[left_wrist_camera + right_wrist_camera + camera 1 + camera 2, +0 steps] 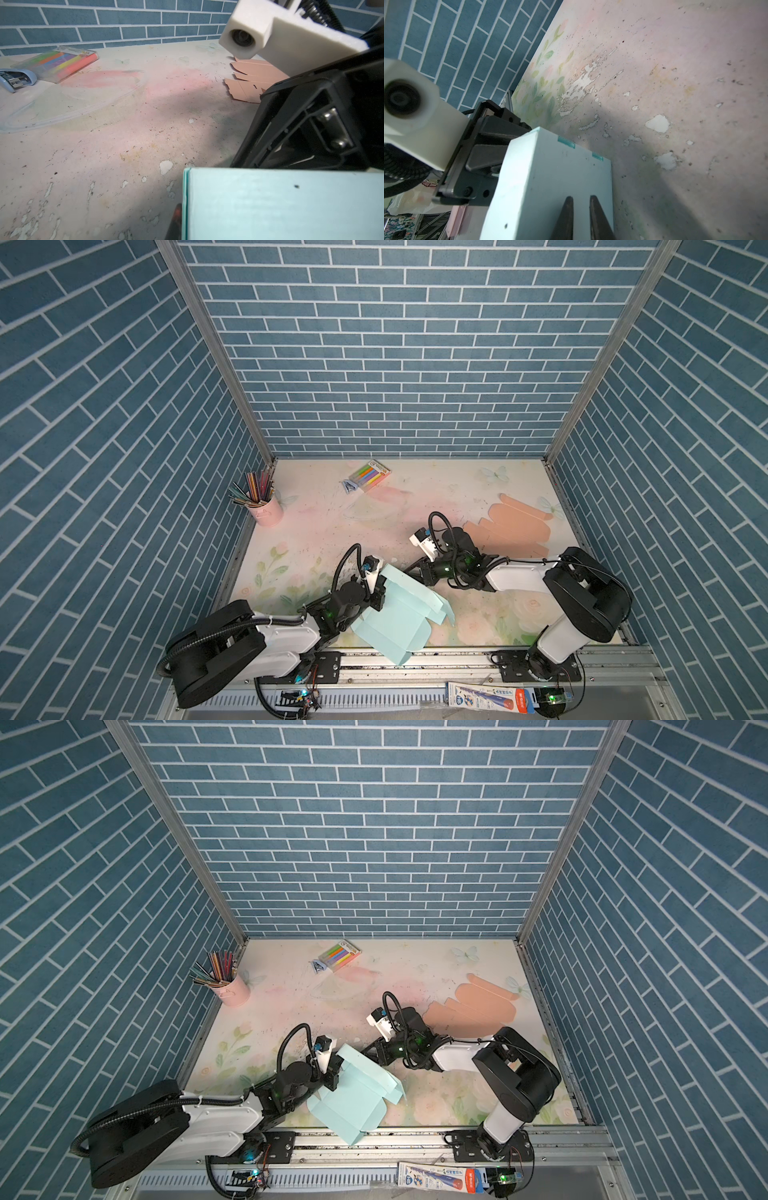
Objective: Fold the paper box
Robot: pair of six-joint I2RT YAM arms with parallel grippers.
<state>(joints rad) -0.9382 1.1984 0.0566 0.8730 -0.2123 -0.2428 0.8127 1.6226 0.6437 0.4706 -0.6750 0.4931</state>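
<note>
One paper box (pixel 390 614), pale mint card, part folded, at the near edge of the bench (pixel 316 531) between the two arms; its near corner overhangs the metal rail (pixel 457 659), and a far panel stands raised with flaps splayed to the right, as both top views show (pixel 353 1094)

Left pincer (pixel 382 591): set against the raised panel's left edge. In the left wrist view one finger (pixel 176 218) lies just outside the folded wall of the box (pixel 280 203) and the other is hidden behind the card, so whether it grips cannot be told

Right pincer (pixel 581 198): jaws narrow, with a slim gap and nothing seen between them, tips lying over the top panel of the box (pixel 550 176); whether they touch the card cannot be told. From above it sits at the box's far corner (pixel 409 572)

One flat peach box blank (pixel 511 526), unfolded, on the right of the bench, well apart from the mint box

One pink cup of coloured pencils (pixel 266 510), upright, far left

One clear pack of highlighters (pixel 372 475) at the far wall, a blue stapler (pixel 350 487) just beside it

One printed pen packet (pixel 486 695) on the frame below the rail

Surround: blue brick-pattern walls on three sides
</note>
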